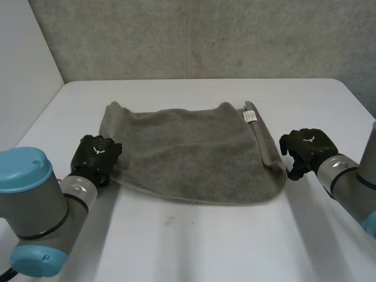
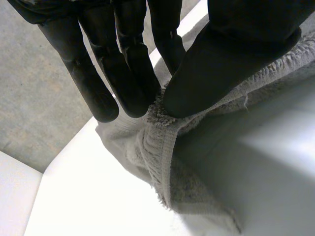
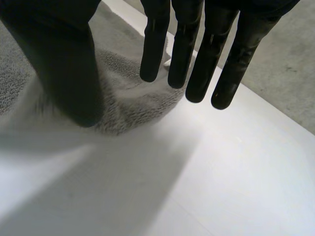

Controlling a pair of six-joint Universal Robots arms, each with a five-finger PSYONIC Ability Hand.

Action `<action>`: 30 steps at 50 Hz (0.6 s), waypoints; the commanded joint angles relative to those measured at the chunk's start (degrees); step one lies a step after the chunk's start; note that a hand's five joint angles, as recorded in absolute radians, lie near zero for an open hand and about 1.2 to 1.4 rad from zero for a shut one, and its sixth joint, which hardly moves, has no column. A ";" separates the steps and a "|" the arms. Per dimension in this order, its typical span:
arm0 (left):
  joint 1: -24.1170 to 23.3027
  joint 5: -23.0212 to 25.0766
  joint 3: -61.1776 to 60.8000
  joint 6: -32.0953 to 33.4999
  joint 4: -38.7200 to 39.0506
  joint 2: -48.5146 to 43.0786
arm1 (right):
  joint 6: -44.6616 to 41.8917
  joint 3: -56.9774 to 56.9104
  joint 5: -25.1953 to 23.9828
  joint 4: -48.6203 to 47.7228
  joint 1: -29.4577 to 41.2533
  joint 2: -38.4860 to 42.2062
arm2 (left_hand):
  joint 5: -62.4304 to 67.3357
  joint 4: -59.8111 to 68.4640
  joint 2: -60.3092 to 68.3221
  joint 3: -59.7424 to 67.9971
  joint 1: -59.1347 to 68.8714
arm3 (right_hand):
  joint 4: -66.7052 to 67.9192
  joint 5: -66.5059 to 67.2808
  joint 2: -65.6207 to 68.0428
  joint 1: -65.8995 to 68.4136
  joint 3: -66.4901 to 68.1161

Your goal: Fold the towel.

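A grey towel (image 1: 188,153) lies folded on the white table (image 1: 205,241), with a white tag (image 1: 251,116) at its far right corner. My left hand (image 1: 97,154) is at the towel's near left corner. There the fingers (image 2: 128,73) and thumb pinch the towel's edge (image 2: 160,110) and lift it slightly. My right hand (image 1: 305,147) hovers just off the towel's near right corner. Its fingers (image 3: 206,59) are straight and stand apart from the thumb. The towel corner (image 3: 128,103) is bunched up beside the thumb, not gripped.
A grey wall (image 1: 205,35) runs along the table's far edge, and a pale wall (image 1: 23,64) stands at the left. Bare table surface stretches in front of the towel and to the right of my right hand.
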 commanded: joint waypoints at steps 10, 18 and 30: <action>-0.80 -0.05 -2.73 0.01 0.12 1.86 | -11.28 14.11 -6.02 -6.75 -2.87 -11.08 | 10.85 10.22 10.23 10.31 12.40 | 1.03 0.18 0.40 5.34 0.46; -0.36 0.04 -2.64 0.01 0.12 1.95 | -22.96 21.84 -16.13 -7.46 -3.13 -16.62 | 10.85 10.22 10.23 10.31 12.40 | 2.20 1.35 1.58 6.52 1.64; -0.53 0.04 -2.73 -0.08 0.12 1.95 | -38.76 21.85 -25.18 -7.11 -3.92 -15.22 | 10.85 10.22 10.23 10.31 12.40 | -5.02 -5.87 -5.65 -0.71 -5.59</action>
